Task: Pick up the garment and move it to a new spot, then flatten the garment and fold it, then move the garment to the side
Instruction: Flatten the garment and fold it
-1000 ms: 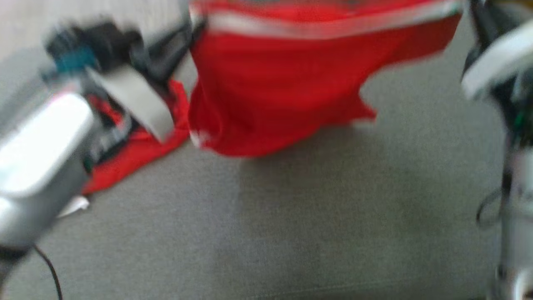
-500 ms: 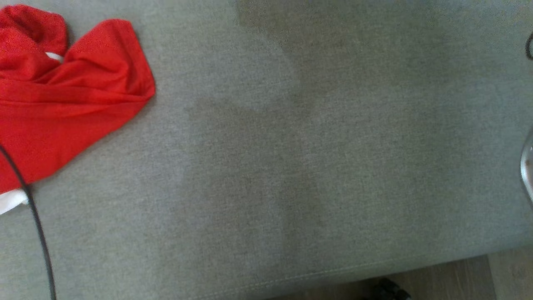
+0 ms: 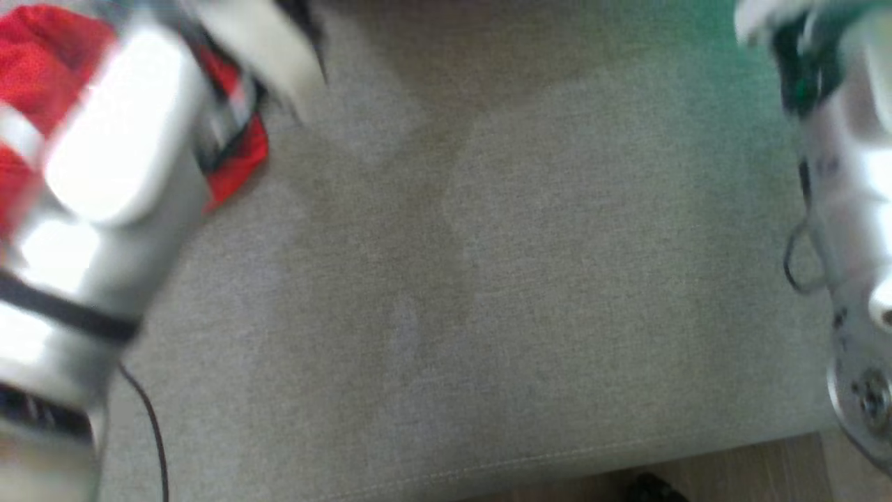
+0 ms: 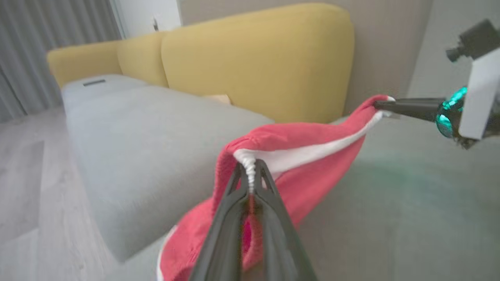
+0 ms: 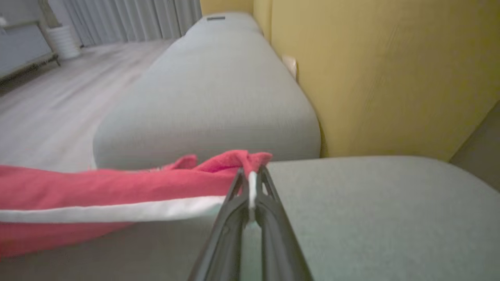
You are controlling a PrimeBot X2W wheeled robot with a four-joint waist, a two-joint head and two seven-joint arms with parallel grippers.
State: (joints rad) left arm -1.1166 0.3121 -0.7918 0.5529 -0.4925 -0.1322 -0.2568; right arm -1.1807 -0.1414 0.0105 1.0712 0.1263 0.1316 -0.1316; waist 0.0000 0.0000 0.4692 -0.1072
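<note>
The left claw [image 4: 250,166] is closed on the red garment [image 4: 312,134], its two dark fingers pinching a bunched bit of the white band [image 4: 304,154] right at their tips. The right claw [image 5: 252,175] is closed on the same band, with a small red fold of cloth poking up just past its fingertips. In the left wrist view the right claw [image 4: 378,104] comes in from the upper right, and the band runs taut from one claw to the other. Below the left claw the rest of the cloth hangs loose and drops toward the grey seat cushion [image 4: 410,218]. From the right claw the garment [image 5: 97,187] stretches away to that view's left as a long red strip with the white band [image 5: 117,212] along it, lifted above the cushion [image 5: 390,218]. Beyond both claws' tips lies a second grey cushion [image 5: 218,97], with the yellow backrest [image 5: 390,78] beside it. Wooden floor [image 5: 47,109] and curtains [image 5: 136,15] lie farther off. The head view is badly blurred. It shows the pale left forearm [image 3: 104,174] over a patch of red cloth [image 3: 31,56], the right forearm [image 3: 850,181] at the opposite edge, bare grey cushion [image 3: 523,279] between them, and a thin dark cable [image 3: 150,418] trailing under the left forearm.
</note>
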